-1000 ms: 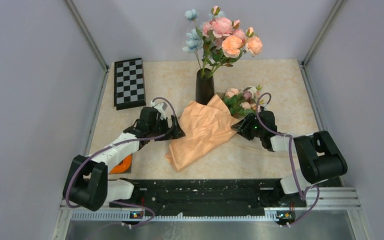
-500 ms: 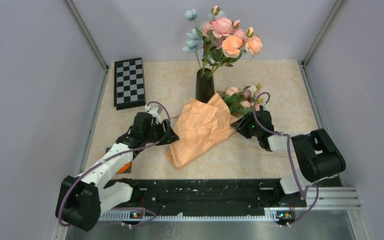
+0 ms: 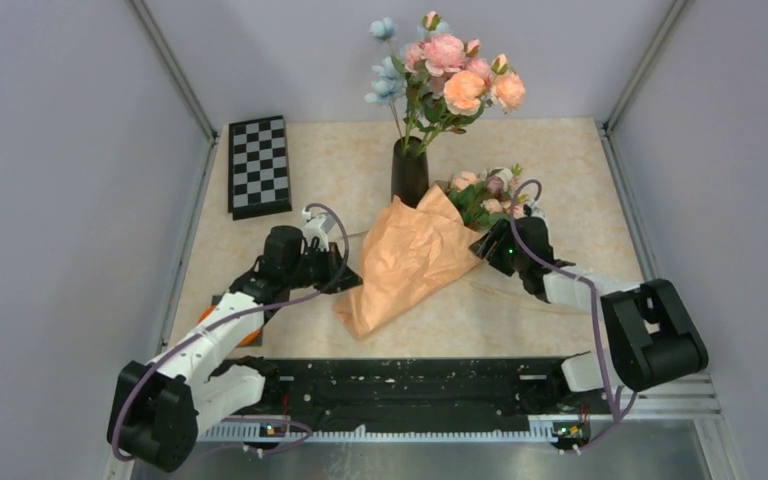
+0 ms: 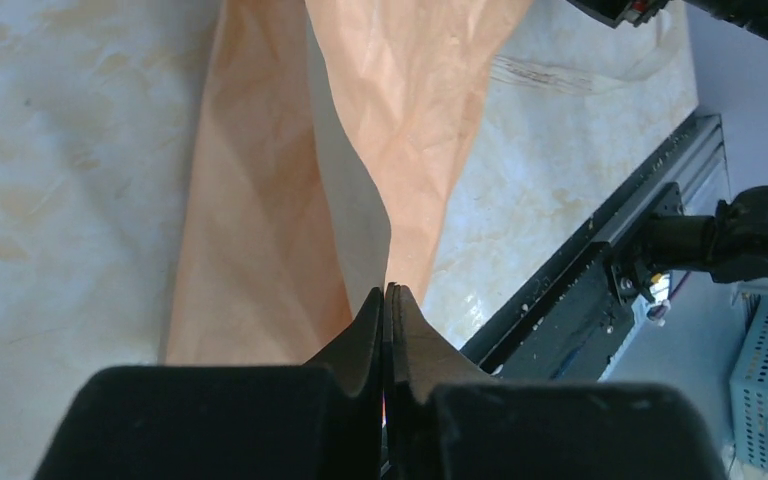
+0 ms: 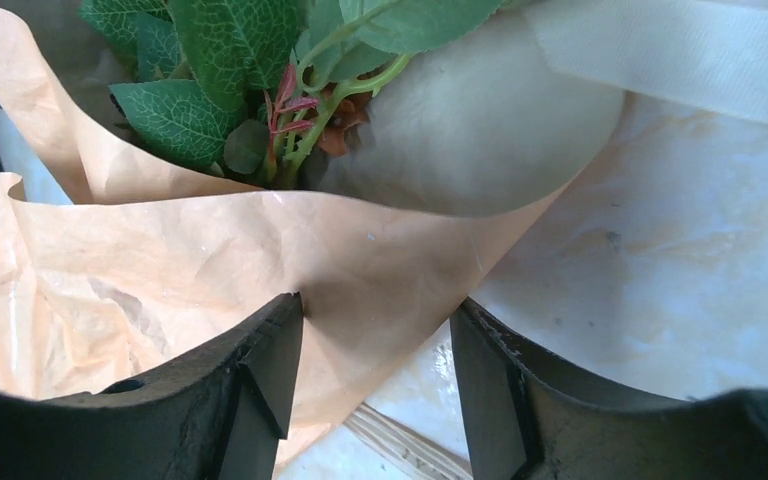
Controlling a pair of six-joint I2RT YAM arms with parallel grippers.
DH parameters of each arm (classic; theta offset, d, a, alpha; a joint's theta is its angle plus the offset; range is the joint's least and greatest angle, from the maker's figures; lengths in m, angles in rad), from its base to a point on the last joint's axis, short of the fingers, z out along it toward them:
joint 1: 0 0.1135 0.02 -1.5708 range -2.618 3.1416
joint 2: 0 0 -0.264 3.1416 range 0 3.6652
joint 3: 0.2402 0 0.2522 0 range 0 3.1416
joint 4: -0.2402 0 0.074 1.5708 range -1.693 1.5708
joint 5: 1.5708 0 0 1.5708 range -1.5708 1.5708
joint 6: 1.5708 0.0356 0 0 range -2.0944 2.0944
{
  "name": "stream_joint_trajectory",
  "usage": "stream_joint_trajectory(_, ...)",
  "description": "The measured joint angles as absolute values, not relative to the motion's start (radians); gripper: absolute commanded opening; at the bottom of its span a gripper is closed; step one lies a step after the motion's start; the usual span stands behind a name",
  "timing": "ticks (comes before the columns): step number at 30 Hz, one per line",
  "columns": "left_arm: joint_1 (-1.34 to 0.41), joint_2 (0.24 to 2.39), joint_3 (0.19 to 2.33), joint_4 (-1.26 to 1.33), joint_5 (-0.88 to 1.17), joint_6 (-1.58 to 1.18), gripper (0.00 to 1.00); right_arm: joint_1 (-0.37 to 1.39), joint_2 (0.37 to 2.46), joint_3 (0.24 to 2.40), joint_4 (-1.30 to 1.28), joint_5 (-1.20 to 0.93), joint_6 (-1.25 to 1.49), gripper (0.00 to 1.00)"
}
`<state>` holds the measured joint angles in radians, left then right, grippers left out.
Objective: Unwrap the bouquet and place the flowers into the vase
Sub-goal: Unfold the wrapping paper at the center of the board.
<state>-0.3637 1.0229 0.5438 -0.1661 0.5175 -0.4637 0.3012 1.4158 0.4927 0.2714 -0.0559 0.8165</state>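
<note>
Left gripper (image 3: 350, 278) is pinched fully together at the left edge of the bouquet (image 3: 415, 250), and on my wrist view a fold of the peach paper wrap (image 4: 400, 120) runs straight down into the tips, so I read that as a grip on the paper. Right gripper (image 5: 375, 340) is partly open at the other side, by the mouth of the cone; its fingers (image 5: 265, 375) straddle the crinkled paper edge, which sits in the gap between them without being clamped. Green leaves (image 5: 210, 70) poke out of the wrap just beyond those fingers. The bouquet lies flat in the middle of the table (image 3: 570, 180), its pointed end towards the near edge and the flowers (image 3: 480, 195) towards the far edge, just right of the vase (image 3: 409, 180). The vase stands upright near the middle of the far edge, holding a taller bunch (image 3: 450, 75) of pink, orange and pale-blue blooms. A chessboard (image 3: 258, 165) sits in the far-left corner, well apart from both arms.
</note>
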Motion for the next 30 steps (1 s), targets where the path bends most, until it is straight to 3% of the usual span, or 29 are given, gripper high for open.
stream_joint_trajectory(10,-0.505,1.019,0.544,-0.077,0.609,-0.431,0.00,0.300,1.193,0.520,0.035,0.089,0.700,0.67)
stream_joint_trajectory(22,-0.829,1.097,0.565,-0.123,0.555,-0.335,0.13,0.299,0.846,0.564,-0.234,0.266,0.619,0.73)
stream_joint_trajectory(23,-0.854,1.108,0.568,-0.136,0.544,-0.328,0.17,0.299,0.828,0.566,-0.243,0.276,0.611,0.74)
stream_joint_trajectory(27,-0.901,1.113,0.572,-0.167,0.498,-0.308,0.49,0.298,0.810,0.586,-0.287,0.280,0.578,0.77)
stream_joint_trajectory(30,-0.906,1.083,0.576,-0.188,0.464,-0.313,0.80,0.298,0.820,0.617,-0.315,0.229,0.546,0.79)
